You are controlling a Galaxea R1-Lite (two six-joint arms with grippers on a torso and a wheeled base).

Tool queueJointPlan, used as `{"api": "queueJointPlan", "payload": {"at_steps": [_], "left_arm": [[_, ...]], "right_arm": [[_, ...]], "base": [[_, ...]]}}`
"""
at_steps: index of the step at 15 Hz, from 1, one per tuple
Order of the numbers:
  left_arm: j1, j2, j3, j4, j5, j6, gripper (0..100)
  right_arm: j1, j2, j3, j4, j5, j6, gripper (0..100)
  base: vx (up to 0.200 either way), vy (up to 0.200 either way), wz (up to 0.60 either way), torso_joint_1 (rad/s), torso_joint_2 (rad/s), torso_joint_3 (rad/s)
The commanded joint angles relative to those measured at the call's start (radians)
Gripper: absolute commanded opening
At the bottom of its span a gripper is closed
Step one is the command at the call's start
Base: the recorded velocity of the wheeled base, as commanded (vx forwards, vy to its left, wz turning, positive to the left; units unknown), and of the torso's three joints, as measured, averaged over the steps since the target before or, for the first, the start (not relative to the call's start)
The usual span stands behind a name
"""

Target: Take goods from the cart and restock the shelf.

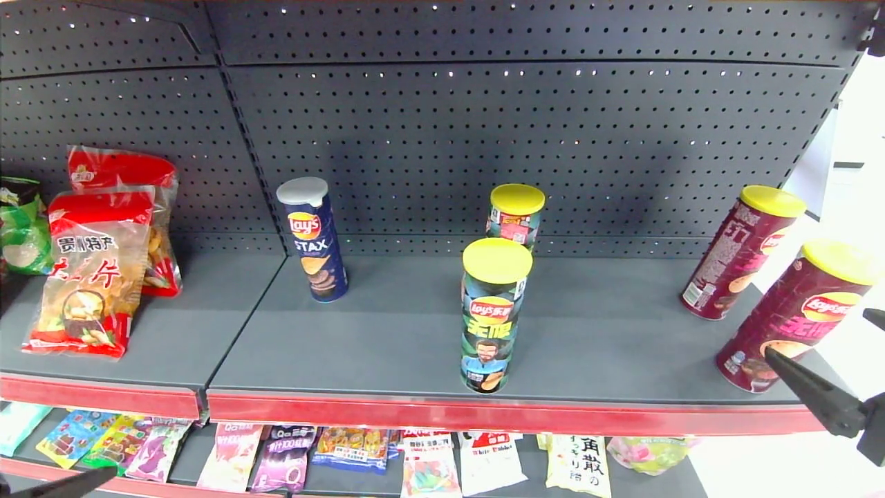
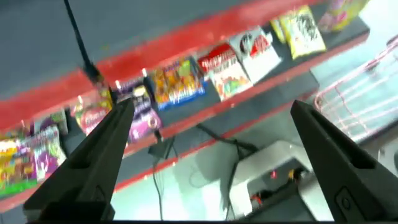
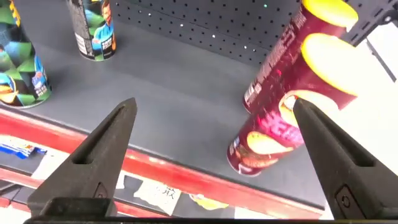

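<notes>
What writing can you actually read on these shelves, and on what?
"Lay's", "STAX": blue can
"Lay's": front green can
"Lay's": front maroon can
"特产": red snack bag
"角散": pale pouch
Other packets and the fine print: too small or blurred to read.

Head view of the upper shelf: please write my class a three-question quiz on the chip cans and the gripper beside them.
1. How many chip cans stand on the upper shelf?
2. True or false: the one can with a blue body has a yellow lid.
3. Which colour of can is nearest the right gripper? A. blue B. green C. maroon

Key
1. Five.
2. False: the blue can has a grey lid.
3. C, the front maroon can, by the shelf's right end.
</notes>
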Motion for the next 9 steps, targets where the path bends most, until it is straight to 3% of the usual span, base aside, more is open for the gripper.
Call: {"api": "queueJointPlan", "payload": {"at_steps": [1,2,4,9], "left_arm": [[0.000,0.183,-0.012,-0.128,-0.003,-0.012,100],[0.002,0.205,-0.012,-0.153,-0.003,-0.014,100],[0.002,0.278,-0.023,-0.228,0.002,-0.012,100],[0.000,0.349,-0.057,-0.245,0.005,-0.009,100]], "right_arm": [[-0.003,-0.045,0.031,-0.001,-0.002,-0.001,100],[-0.003,-0.047,0.035,-0.001,-0.002,-0.001,100],[-0.004,-0.038,0.041,-0.004,0.001,0.008,100],[-0.006,-0.028,0.043,-0.002,0.003,0.014,100]], "base": [[0.000,0.000,0.00,0.000,0.00,0.000],[0.000,0.000,0.00,0.000,0.00,0.000],[0.000,0.000,-0.60,0.000,0.00,0.007],[0.000,0.000,-0.60,0.003,0.01,0.001]]}}
